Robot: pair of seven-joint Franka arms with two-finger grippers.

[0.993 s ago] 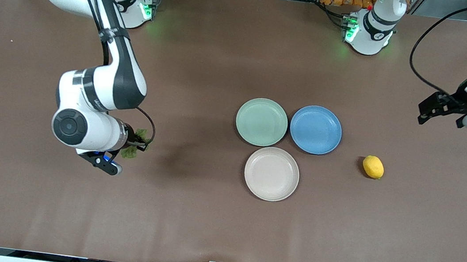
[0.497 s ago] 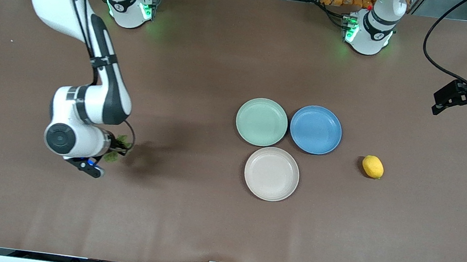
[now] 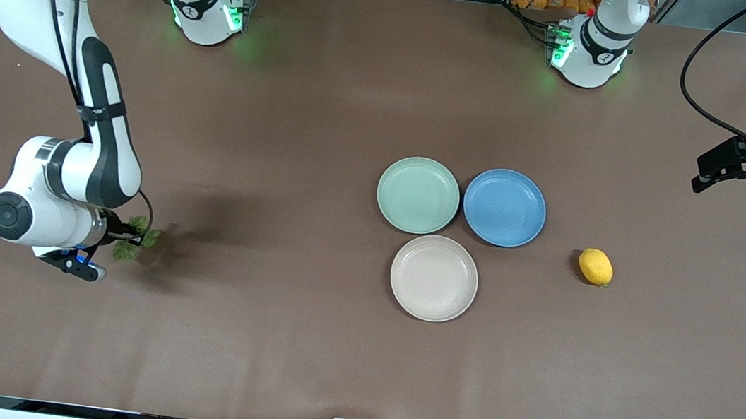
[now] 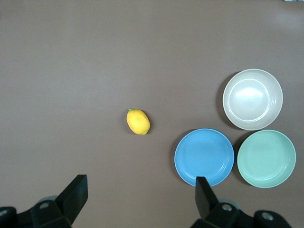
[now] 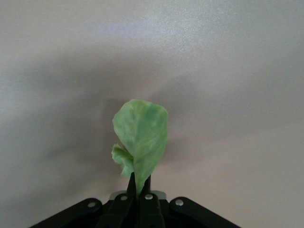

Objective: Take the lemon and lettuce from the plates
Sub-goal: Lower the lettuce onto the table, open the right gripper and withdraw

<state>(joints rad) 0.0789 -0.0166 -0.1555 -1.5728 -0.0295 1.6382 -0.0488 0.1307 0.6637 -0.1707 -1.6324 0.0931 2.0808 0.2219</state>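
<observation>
My right gripper (image 3: 122, 234) is shut on the green lettuce leaf (image 3: 136, 240) and holds it over bare table toward the right arm's end; in the right wrist view the lettuce (image 5: 140, 139) sticks out from the closed gripper (image 5: 140, 183). The yellow lemon (image 3: 596, 267) lies on the bare table toward the left arm's end, beside the blue plate; it also shows in the left wrist view (image 4: 138, 121). My left gripper (image 3: 732, 179) is open and empty, up over the table's left-arm end, and shows in its own wrist view (image 4: 141, 190). The mint green plate (image 3: 417, 194) and the beige plate (image 3: 434, 277) are empty.
A blue plate (image 3: 504, 207) stands empty beside the mint plate, farther from the camera than the beige one. All three plates show in the left wrist view: blue (image 4: 204, 157), mint (image 4: 266, 158), beige (image 4: 252, 99).
My right gripper has carried the lettuce farther toward the right arm's end of the table. My left gripper has drifted a little toward its own end. The lemon and plates have not moved.
</observation>
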